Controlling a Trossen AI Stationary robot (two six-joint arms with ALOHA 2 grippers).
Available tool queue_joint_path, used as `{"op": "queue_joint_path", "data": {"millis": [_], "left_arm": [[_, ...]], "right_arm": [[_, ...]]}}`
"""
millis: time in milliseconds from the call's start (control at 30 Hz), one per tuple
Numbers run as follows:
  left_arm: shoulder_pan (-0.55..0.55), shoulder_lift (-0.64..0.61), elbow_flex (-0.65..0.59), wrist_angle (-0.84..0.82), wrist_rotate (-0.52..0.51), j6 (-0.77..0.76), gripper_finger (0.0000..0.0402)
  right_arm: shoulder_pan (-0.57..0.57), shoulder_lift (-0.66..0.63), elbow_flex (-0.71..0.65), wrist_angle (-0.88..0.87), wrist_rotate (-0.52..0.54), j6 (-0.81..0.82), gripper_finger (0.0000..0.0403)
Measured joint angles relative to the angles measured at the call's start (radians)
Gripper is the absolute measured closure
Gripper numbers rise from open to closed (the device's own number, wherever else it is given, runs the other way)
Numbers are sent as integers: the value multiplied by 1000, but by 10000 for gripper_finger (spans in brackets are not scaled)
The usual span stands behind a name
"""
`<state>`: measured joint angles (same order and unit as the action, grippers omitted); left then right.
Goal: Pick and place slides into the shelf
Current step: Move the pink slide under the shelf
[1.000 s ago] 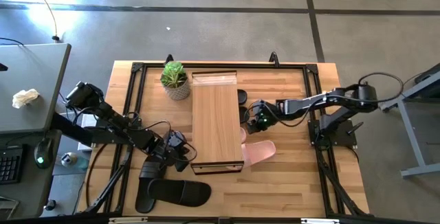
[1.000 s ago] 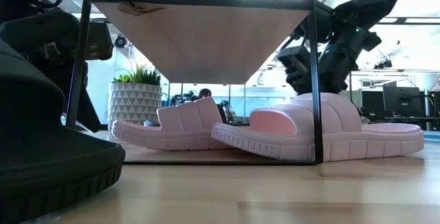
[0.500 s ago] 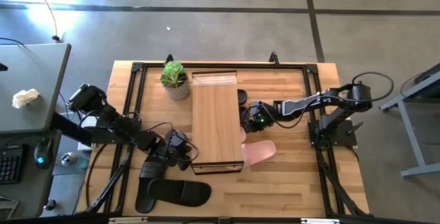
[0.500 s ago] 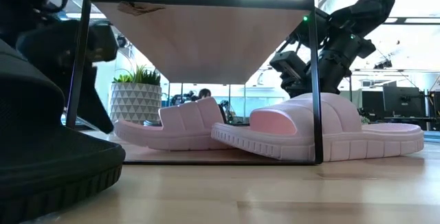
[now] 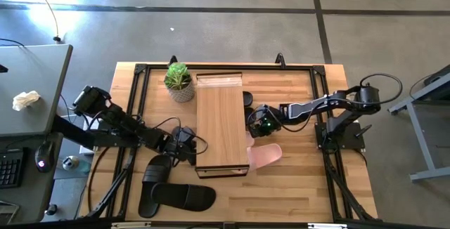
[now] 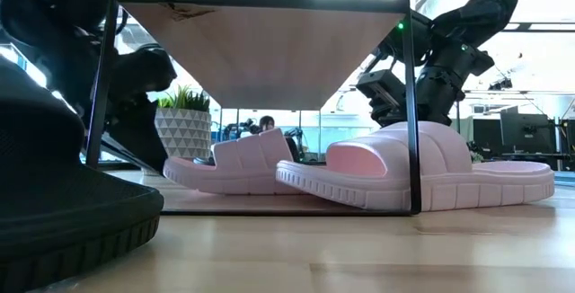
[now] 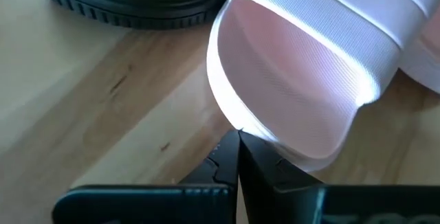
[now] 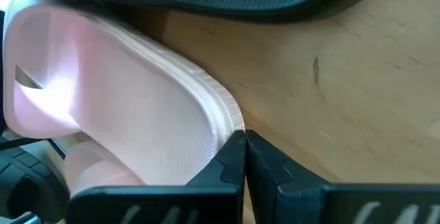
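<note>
From above we see the shelf (image 5: 222, 125) running near-to-far down the middle of the table (image 5: 295, 187), with a potted plant (image 5: 178, 81) at its far left corner. The left gripper (image 5: 188, 147) sits against the shelf's left side near the near end, and the right gripper (image 5: 257, 123) presses in at the shelf's right side about midway. Both sets of fingers are pinched together with nothing between them — in the left wrist view the closed tips (image 7: 238, 157) meet at the edge of a pink slide (image 7: 302, 80), and in the right wrist view the closed tips (image 8: 242, 157) rest against the sole rim at the other end of the same pink slide. At table level we find the two pink slides on the lower tier: the left one (image 6: 235, 167) lies further back, the right one (image 6: 422, 174) lies nearer and sticks out past the shelf's right post. From above, that slide's end (image 5: 264, 155) shows beyond the shelf's right edge. Two black slides (image 5: 169, 190) lie on the table near and left of the shelf, beside each other, and a bit of another black slide (image 5: 247, 100) shows on the far right of the shelf — just beyond the right gripper.
</note>
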<state>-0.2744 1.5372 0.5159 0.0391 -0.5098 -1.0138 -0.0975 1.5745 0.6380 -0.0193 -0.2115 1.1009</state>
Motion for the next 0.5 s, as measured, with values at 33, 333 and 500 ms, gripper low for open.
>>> {"op": "queue_joint_path", "data": {"millis": [33,333,500], "left_arm": [[3,0,0,-1,-1,5,402],[12,0,0,-20,-19,15,402],[12,-2,0,-19,-23,14,402]], "right_arm": [[0,0,0,0,-1,0,403],[0,0,0,-2,-2,-3,403],[0,-54,0,-41,55,-26,403]]}}
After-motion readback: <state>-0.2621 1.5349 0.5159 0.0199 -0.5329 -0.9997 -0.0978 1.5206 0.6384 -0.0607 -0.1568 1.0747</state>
